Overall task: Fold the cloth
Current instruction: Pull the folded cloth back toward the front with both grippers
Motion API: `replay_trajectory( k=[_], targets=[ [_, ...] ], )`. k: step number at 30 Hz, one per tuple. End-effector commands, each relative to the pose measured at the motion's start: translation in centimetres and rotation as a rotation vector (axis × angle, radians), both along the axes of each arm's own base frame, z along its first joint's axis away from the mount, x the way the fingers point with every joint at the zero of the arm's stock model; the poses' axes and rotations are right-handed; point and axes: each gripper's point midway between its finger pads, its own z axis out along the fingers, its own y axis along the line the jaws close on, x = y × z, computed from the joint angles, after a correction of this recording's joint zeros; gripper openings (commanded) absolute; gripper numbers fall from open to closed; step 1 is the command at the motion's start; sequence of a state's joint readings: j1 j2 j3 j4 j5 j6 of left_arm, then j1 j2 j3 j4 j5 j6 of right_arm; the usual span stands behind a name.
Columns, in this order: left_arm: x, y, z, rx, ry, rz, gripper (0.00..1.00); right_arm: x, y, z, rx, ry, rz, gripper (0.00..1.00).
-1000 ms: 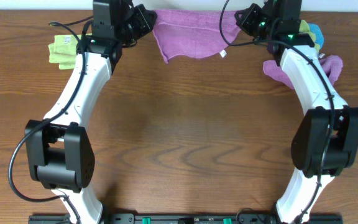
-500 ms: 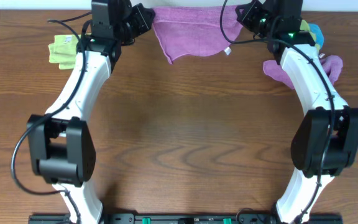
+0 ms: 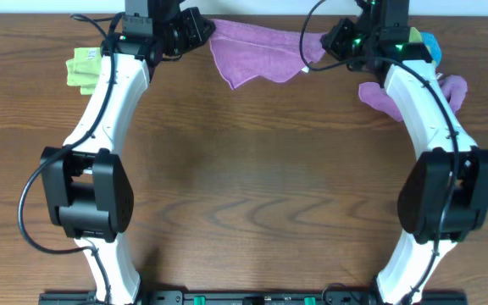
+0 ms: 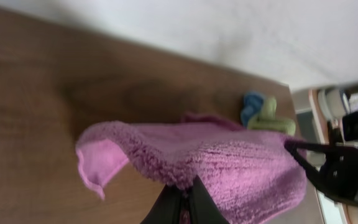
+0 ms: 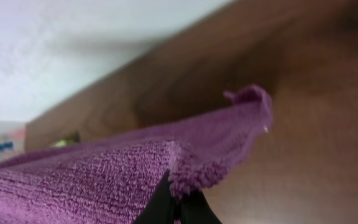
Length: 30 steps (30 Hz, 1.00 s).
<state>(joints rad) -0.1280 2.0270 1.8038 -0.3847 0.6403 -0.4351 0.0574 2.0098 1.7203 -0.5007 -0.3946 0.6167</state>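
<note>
Here, over the wooden table (image 3: 244,186), both arms stood extended to the far edge. The left gripper (image 3: 202,28) and right gripper (image 3: 327,40) were each pinched tight on an edge of the purple cloth (image 3: 257,51), which hung stretched between them, one corner drooping.

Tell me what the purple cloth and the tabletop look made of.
The purple cloth: likely terry or microfibre, matte; nubby looped pile shows in both wrist views. The table: wood or wood-look laminate, dark brown grain, low sheen; cannot tell which.
</note>
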Motion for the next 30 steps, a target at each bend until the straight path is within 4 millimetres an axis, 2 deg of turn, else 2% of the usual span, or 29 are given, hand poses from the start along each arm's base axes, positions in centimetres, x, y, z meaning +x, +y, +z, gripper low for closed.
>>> replay_trajectory(
  k=[1, 4, 9, 19, 30],
  targets=[
    [-0.8, 1.9, 2.2, 0.055, -0.048, -0.007, 0.06, -1.0, -2.4, 3.8, -0.087, -0.068, -0.009, 0.01],
    [-2.9, 1.6, 1.3, 0.074, 0.024, -0.054, 0.06, -2.9, -2.5, 3.0, -0.106, 0.008, 0.012, 0.01],
    [-6.1, 1.0, -0.9, 0.110, 0.145, -0.136, 0.06, -6.3, -2.7, 0.5, -0.152, 0.160, 0.067, 0.01],
    [-12.6, 0.4, -3.7, 0.183, 0.366, -0.276, 0.06, -10.7, -2.8, -1.6, -0.219, 0.310, 0.197, 0.01],
    [-16.2, 1.0, -4.5, 0.208, 0.499, -0.333, 0.06, -14.4, -2.0, -2.8, -0.227, 0.419, 0.291, 0.01]
  ],
)
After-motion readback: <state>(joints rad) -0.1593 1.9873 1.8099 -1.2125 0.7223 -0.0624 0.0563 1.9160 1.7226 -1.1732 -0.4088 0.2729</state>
